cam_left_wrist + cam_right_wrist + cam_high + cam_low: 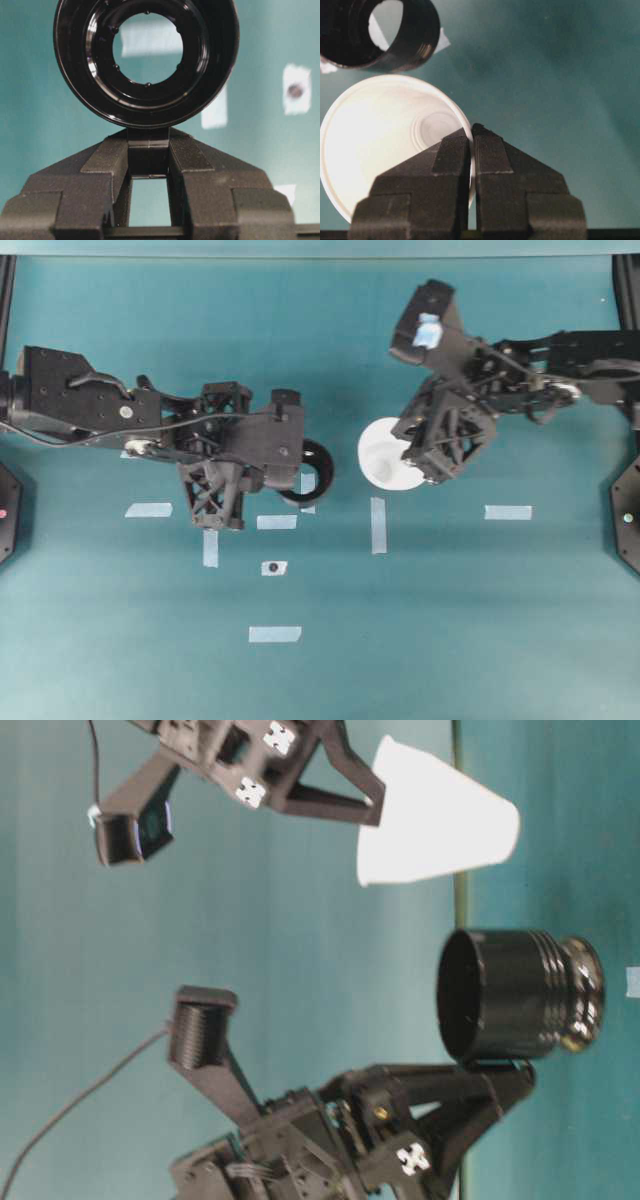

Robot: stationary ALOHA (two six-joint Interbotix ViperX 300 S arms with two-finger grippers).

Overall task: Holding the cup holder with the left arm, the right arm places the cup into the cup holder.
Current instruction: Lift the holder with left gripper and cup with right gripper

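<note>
cup [385, 145]: white, smooth, tapered, rim wall pinched between the right gripper's [471, 131] ribbed jaws | cup holder [146, 60]: glossy black ring, stubby handle clamped in the left gripper's [148, 150] jaws | left wrist view shows the holder's open bottom | table-level view: cup just beside holder, apart, over teal table [450, 630]

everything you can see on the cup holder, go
The cup holder is a glossy black, plastic-looking round shell with ribbed grooves near one end and a short stubby handle. The left wrist view shows it is open right through: teal table and tape are visible through the hole in its base. The left gripper is shut on the handle, fingers on either side, with the holder off the table. The white cup hangs close beside it, not touching.
</note>
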